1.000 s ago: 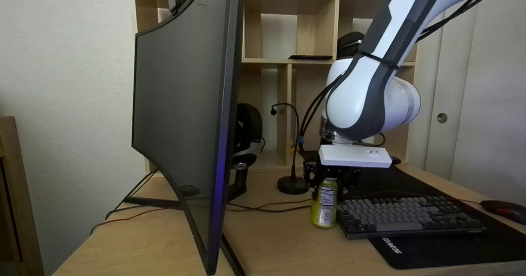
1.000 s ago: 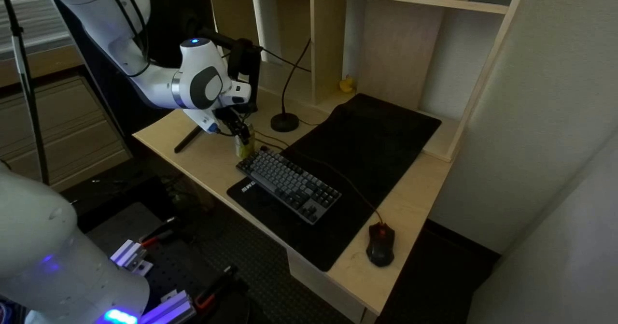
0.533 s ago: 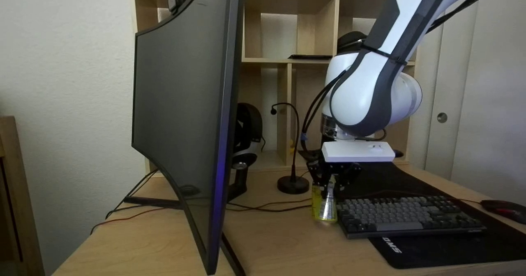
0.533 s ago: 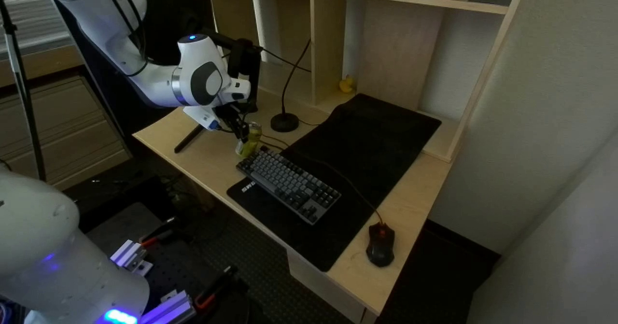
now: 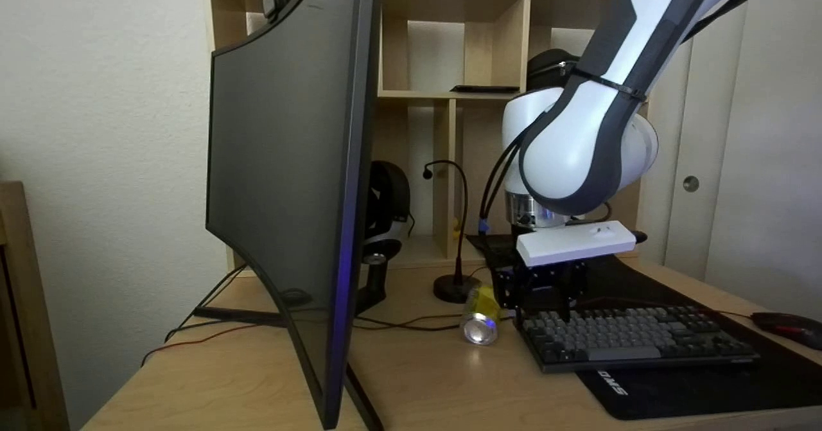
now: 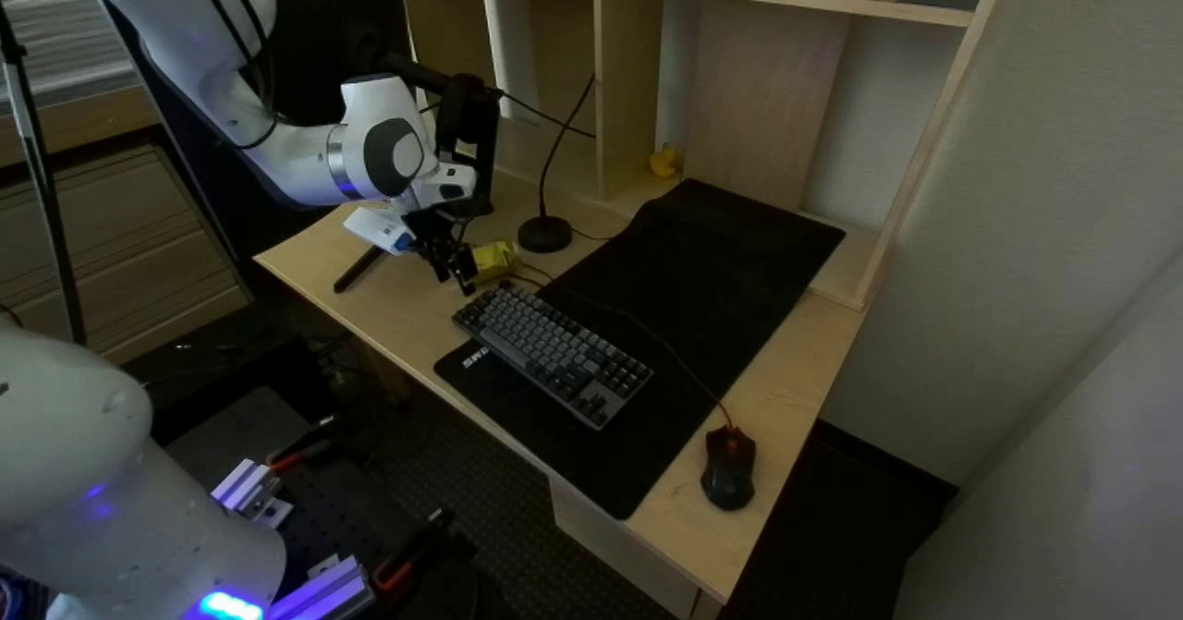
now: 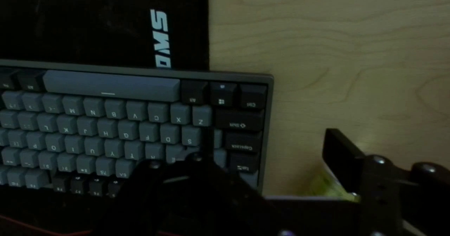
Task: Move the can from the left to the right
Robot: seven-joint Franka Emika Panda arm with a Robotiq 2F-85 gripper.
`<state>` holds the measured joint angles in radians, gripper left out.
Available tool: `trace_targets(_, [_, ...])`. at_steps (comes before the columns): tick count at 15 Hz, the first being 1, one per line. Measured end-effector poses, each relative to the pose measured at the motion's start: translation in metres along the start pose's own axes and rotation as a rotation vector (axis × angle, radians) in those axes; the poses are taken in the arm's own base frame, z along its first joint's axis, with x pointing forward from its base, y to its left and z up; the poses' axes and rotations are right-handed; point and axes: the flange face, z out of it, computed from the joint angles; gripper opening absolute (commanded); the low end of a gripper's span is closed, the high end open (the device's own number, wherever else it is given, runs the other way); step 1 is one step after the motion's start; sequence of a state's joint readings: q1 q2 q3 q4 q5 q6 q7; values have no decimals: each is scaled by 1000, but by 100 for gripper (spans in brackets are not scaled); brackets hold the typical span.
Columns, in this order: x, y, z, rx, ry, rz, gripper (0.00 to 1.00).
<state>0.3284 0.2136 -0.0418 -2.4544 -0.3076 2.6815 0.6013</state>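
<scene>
Tipped over on the bench (image 5: 424, 386), with keyboard (image 5: 632, 338) close on the right: the can (image 5: 481, 315), silvery end showing in an exterior view, only a yellow-green sliver in the wrist view. Holding nothing, with gripper (image 7: 270, 135) spread wide. Left, a monitor (image 5: 282, 161); far, a microphone (image 5: 451, 288).

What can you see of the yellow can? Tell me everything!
The can is round and yellow-green, with a shiny, silvery end, and it looks like metal. It seems to lie on its side on the desk, with that end facing us in an exterior view. It's just off one end of the keyboard, not touching it. The open gripper is right beside it, but I can't tell whether they touch. In the wrist view, the gripper hides part of it.
</scene>
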Motion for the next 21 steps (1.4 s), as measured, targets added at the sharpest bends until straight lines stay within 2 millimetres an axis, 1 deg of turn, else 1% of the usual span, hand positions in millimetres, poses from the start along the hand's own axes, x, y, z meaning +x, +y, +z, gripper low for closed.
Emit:
trace_targets(4, [-10,-1,6,-25,-52,-13,100])
trace_targets(7, [-13,1,-1,20,-66,17,100])
trace_targets(9, [-13,3,-14,85,-56,48,100])
trace_targets(13, [-9,5,-52,246,48,126,100])
trace_targets(15, [-9,2,-61,267,59,131,100])
trace_targets(19, [-9,1,-60,260,56,129,100])
trace_targets(21, [0,-6,-53,263,54,144,100])
